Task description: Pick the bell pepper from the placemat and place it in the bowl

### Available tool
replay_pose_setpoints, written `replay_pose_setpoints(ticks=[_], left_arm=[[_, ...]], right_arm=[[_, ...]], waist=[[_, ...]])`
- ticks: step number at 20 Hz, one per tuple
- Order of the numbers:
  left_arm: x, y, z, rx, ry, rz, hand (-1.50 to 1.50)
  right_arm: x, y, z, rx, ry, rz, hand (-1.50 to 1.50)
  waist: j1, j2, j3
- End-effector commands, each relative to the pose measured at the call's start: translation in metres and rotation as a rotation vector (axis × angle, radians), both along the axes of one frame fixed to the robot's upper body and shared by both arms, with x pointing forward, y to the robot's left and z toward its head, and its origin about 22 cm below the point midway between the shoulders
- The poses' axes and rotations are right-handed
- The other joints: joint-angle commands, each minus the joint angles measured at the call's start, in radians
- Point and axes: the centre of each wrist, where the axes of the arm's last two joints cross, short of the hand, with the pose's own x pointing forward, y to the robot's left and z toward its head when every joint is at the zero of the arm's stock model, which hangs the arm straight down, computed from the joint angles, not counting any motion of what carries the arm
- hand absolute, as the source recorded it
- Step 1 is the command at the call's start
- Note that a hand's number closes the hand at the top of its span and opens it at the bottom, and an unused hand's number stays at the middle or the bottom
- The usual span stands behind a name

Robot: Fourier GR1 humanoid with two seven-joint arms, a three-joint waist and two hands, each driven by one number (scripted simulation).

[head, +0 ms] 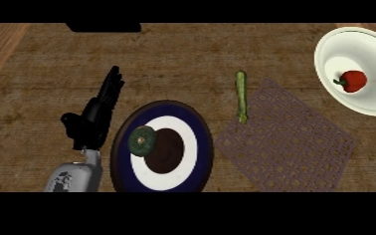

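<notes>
From the head view, looking steeply down, a wooden counter [183,55] is filling the frame. At the far right edge, in the upper part, a white bowl [332,40] is sitting partly cut off by the frame, and the red bell pepper [354,80] is lying inside it, its green stem pointing left. The brownish woven placemat [294,139] is lying in the lower right, turned like a diamond, well apart from the pepper and carrying nothing on its weave. A thin green vegetable [241,95], perhaps a bean or asparagus stalk, is lying upright in the frame just at the placemat's upper left edge, its lower tip touching the mat's corner. In the lower middle a round plate [121,149] with a dark blue rim, white ring and dark centre is sitting, with a dark green round vegetable [142,140] resting on its left side. Just left of the plate, the left hand [94,117] is showing above its grey forearm, fingers straight and pointing toward the top of the frame, thumb out to the left, holding nothing. The right hand is not showing anywhere.
</notes>
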Motion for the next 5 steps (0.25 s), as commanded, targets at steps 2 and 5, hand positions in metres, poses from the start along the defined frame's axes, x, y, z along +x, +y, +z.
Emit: replay_pose_setpoints(ticks=[2,5], left_arm=[[0.000,0.002,0.013,0.003,0.006,-0.006,0.00],[0.005,0.005,0.001,0.018,0.014,0.000,0.00]], right_arm=[[-0.021,-0.008,-0.020,0.009,0.012,0.034,-1.50],[-0.028,-0.009,-0.017,-0.004,-0.008,0.026,-1.50]], waist=[[0.006,0.001,0.000],[0.000,0.000,0.000]])
